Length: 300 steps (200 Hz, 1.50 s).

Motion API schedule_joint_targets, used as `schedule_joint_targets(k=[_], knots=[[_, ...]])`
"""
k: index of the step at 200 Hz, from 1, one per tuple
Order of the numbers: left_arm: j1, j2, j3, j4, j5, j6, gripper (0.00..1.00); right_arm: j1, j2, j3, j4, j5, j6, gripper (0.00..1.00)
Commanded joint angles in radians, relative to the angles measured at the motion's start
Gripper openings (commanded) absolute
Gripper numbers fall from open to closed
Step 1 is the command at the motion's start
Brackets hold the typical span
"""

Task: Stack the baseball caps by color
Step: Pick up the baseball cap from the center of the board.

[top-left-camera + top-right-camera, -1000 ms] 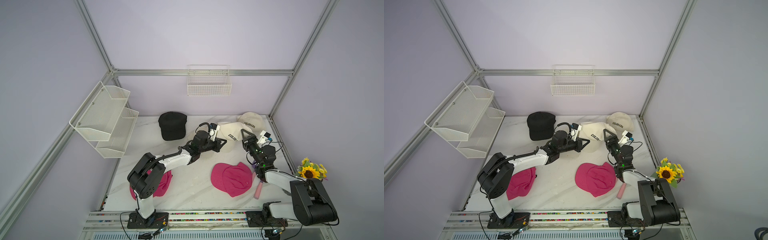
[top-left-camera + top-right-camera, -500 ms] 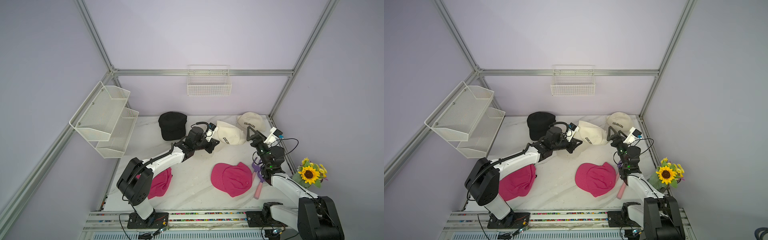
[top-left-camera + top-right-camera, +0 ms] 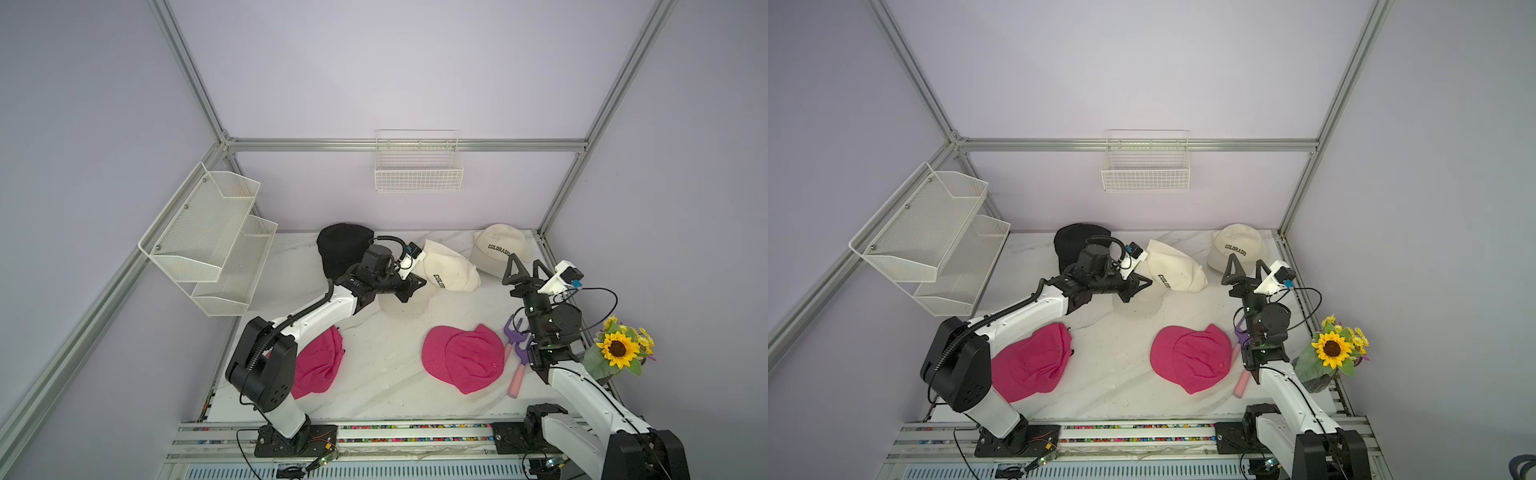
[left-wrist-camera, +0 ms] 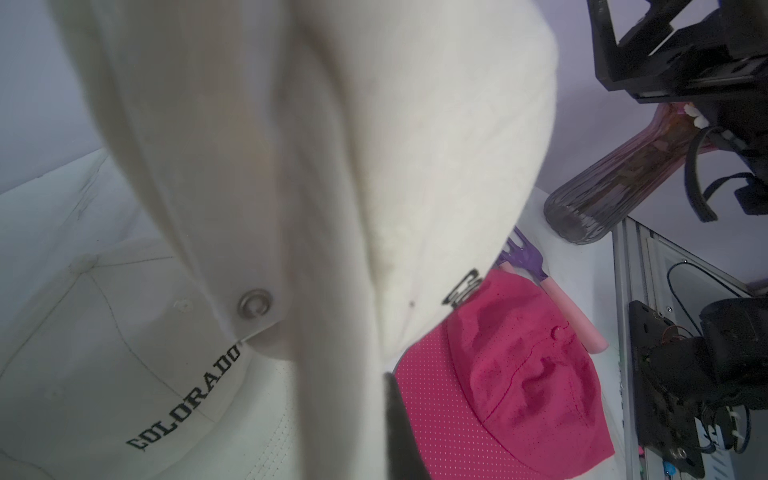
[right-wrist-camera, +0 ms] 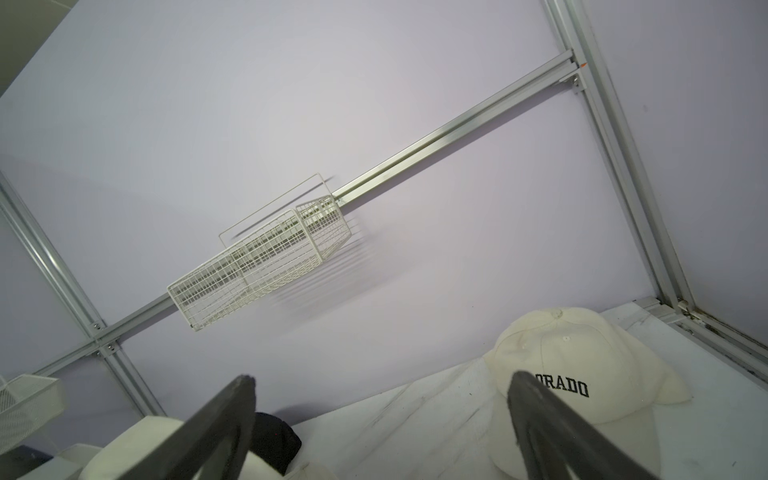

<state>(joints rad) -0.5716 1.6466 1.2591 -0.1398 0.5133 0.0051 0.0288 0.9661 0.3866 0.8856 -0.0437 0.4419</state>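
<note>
My left gripper [image 3: 415, 286] is shut on a cream "COLORADO" cap [image 3: 451, 268], holding it up over a second cream cap [image 3: 399, 309] on the table. In the left wrist view the held cap [image 4: 332, 166] fills the frame, with the lower one [image 4: 124, 353] beneath. A third cream cap [image 3: 498, 249] sits at the back right. Beside it, my right gripper [image 3: 524, 266] is raised, open and empty, with that cap [image 5: 582, 374] just past one finger [image 5: 536, 415]. A black cap [image 3: 343, 249] lies at the back. Two pink caps [image 3: 465, 359] [image 3: 320, 361] lie in front.
A purple and pink toy rake [image 3: 517, 353] lies right of the pink cap. A vase of sunflowers [image 3: 619, 349] stands at the right edge. A wire basket [image 3: 417, 166] hangs on the back wall. A two-tier mesh shelf [image 3: 208, 237] is on the left wall.
The right gripper drew away from the held cream cap, moving right and up. The left gripper pulled that cap a little to the left.
</note>
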Motion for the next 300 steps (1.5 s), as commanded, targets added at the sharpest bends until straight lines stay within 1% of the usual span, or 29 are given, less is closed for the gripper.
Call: schedule_joint_targets(k=[1, 9, 15, 31, 54, 83, 99, 108, 116, 140, 169, 201, 219, 230, 257, 267, 286, 300], knots=[[0.007, -0.03, 0.091, -0.08, 0.105, 0.133, 0.0, -0.004, -0.027, 0.019, 0.034, -0.231, -0.085, 0.97], [0.014, -0.023, 0.118, -0.123, 0.134, 0.159, 0.0, -0.005, -0.023, 0.023, 0.049, -0.317, -0.101, 0.97], [0.019, -0.019, 0.139, -0.157, 0.152, 0.176, 0.0, -0.005, -0.015, 0.036, 0.034, -0.353, -0.109, 0.97], [0.031, -0.006, 0.2, -0.25, 0.194, 0.227, 0.0, -0.004, 0.006, 0.072, -0.023, -0.413, -0.116, 0.97], [0.049, 0.013, 0.268, -0.361, 0.235, 0.301, 0.0, -0.005, -0.007, 0.059, 0.03, -0.522, -0.101, 0.97], [0.076, 0.038, 0.348, -0.486, 0.293, 0.373, 0.0, -0.005, -0.02, 0.069, 0.036, -0.635, -0.104, 0.97], [0.082, 0.046, 0.389, -0.543, 0.293, 0.411, 0.0, -0.004, -0.021, 0.072, 0.046, -0.68, -0.094, 0.97], [0.085, 0.048, 0.415, -0.569, 0.292, 0.435, 0.0, -0.005, -0.02, 0.07, 0.059, -0.745, -0.106, 0.97], [0.088, 0.048, 0.433, -0.59, 0.294, 0.452, 0.0, -0.001, -0.015, 0.071, 0.064, -0.767, -0.103, 0.97], [0.095, 0.045, 0.459, -0.609, 0.327, 0.478, 0.0, 0.003, -0.002, 0.067, 0.072, -0.743, -0.098, 0.97], [0.096, 0.057, 0.489, -0.609, 0.4, 0.482, 0.0, 0.016, 0.038, 0.073, 0.107, -0.764, -0.107, 0.97], [0.095, 0.1, 0.537, -0.612, 0.419, 0.464, 0.0, 0.073, 0.114, 0.105, 0.134, -0.834, -0.141, 0.97], [0.095, 0.129, 0.567, -0.624, 0.392, 0.455, 0.0, 0.127, 0.137, 0.136, 0.126, -0.848, -0.195, 0.96], [0.095, 0.147, 0.58, -0.626, 0.347, 0.445, 0.0, 0.163, 0.142, 0.152, 0.127, -0.848, -0.228, 0.93], [0.099, 0.171, 0.594, -0.599, 0.228, 0.391, 0.0, 0.223, 0.136, 0.176, 0.123, -0.858, -0.295, 0.82], [0.101, 0.171, 0.59, -0.579, 0.213, 0.371, 0.0, 0.231, 0.126, 0.173, 0.125, -0.866, -0.303, 0.77], [0.105, 0.154, 0.555, -0.521, 0.194, 0.342, 0.0, 0.237, 0.095, 0.164, 0.098, -0.859, -0.328, 0.72], [0.109, 0.139, 0.533, -0.488, 0.213, 0.333, 0.0, 0.237, 0.068, 0.154, 0.053, -0.819, -0.364, 0.72]])
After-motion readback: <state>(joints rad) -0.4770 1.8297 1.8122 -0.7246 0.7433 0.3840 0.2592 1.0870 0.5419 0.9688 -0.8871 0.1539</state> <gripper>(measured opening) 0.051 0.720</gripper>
